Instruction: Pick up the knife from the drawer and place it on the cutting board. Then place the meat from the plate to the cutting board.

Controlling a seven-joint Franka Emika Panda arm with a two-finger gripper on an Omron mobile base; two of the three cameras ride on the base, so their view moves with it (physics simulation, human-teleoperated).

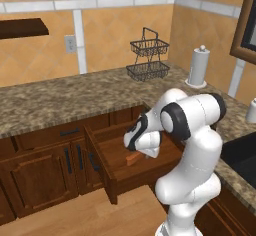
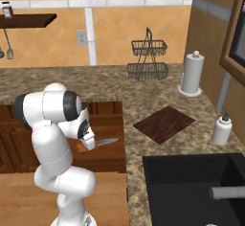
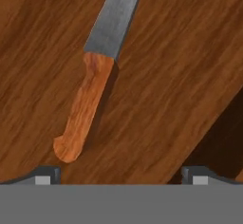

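1. The counter (image 1: 60, 100) of speckled brown stone runs along the tiled wall and turns a corner on the right; the right base view shows more of this turned stretch (image 2: 191, 143)
2. The white arm (image 1: 192, 150) bends forward and down from its base, its wrist reaching into the open drawer; from the right base view the same arm (image 2: 52, 139) stands at the left
3. The sink (image 2: 191, 186), a dark basin sunk in the counter, shows in large part in the right base view and as a dark corner (image 1: 242, 157) in the left one
4. The drawer (image 1: 112, 172) of reddish-brown wood is pulled well out below the counter; the left base view shows its front panel and black bar handle, the hand view its grained floor (image 3: 166, 76)
5. The cutting board (image 2: 164, 123), dark brown, lies flat on the counter between the drawer and the paper towel roll (image 2: 192, 74)
6. The wire basket (image 1: 148, 55), two-tiered, stands on the counter by the wall
7. The gripper (image 3: 121, 173) hangs over the drawer floor with its tips spread wide, holding nothing
8. The knife (image 3: 95, 71) lies flat on the drawer floor just ahead of the left tip, orange handle nearer the tips, grey blade pointing away; the right base view shows its blade (image 2: 107, 141) jutting from behind the wrist
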